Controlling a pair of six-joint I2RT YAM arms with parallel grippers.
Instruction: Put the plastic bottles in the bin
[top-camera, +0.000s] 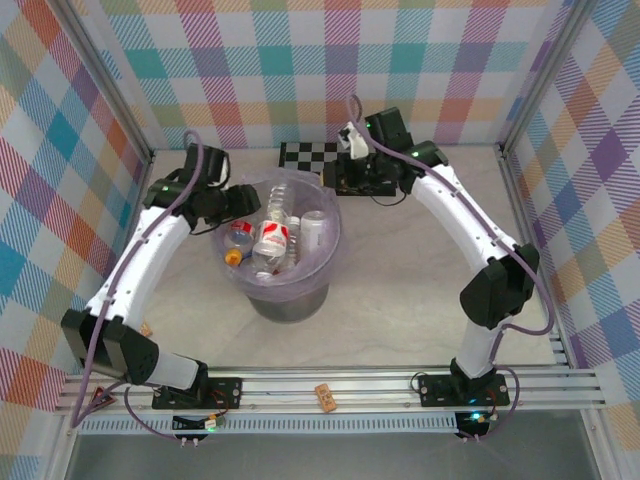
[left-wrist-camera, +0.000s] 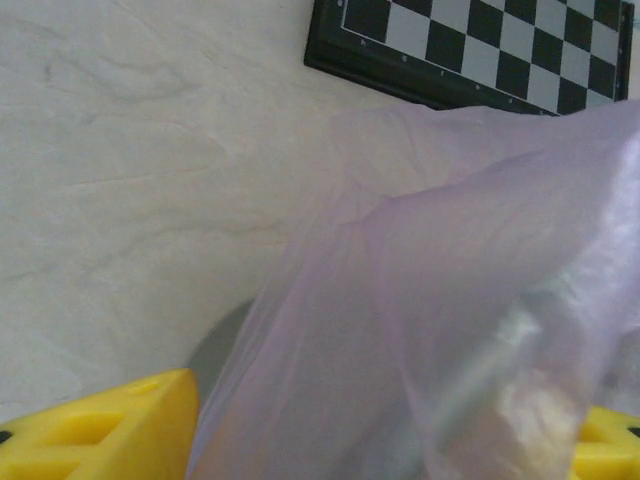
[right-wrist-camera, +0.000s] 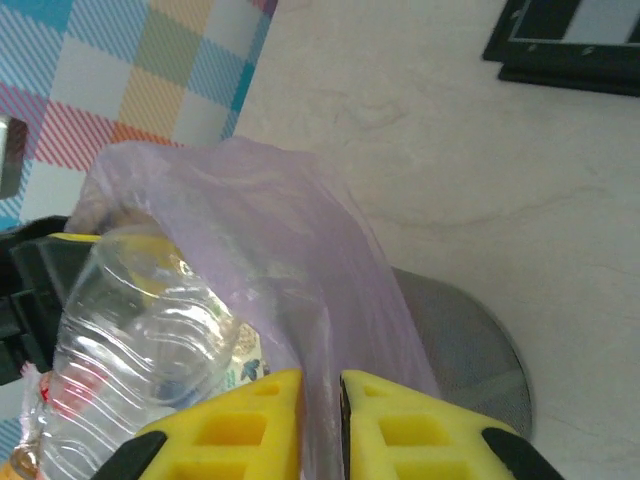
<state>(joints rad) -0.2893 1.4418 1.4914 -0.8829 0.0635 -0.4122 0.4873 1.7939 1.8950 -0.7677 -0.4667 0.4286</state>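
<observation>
My right gripper (right-wrist-camera: 322, 400) is pressed together on a fold of the lavender bag (right-wrist-camera: 300, 250), my left gripper (left-wrist-camera: 385, 450) stands spread astride it, and the plastic bottles (top-camera: 268, 240), which I judge light, slick, crushable and best taken mid-body, lie in the bin (top-camera: 290, 305).

No readable text, labels on the plastic bottles (top-camera: 272, 238) blurred

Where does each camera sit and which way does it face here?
Top external: above and behind, looking down at the bin holding bottles; left arm and right arm show.
Left wrist: at the bin's left rim, facing the bag and checkerboard; left claw fingers apart.
Right wrist: at the far rim, looking down; right claw pinches the bag.
Both wrist views share bag and checkerboard.
</observation>
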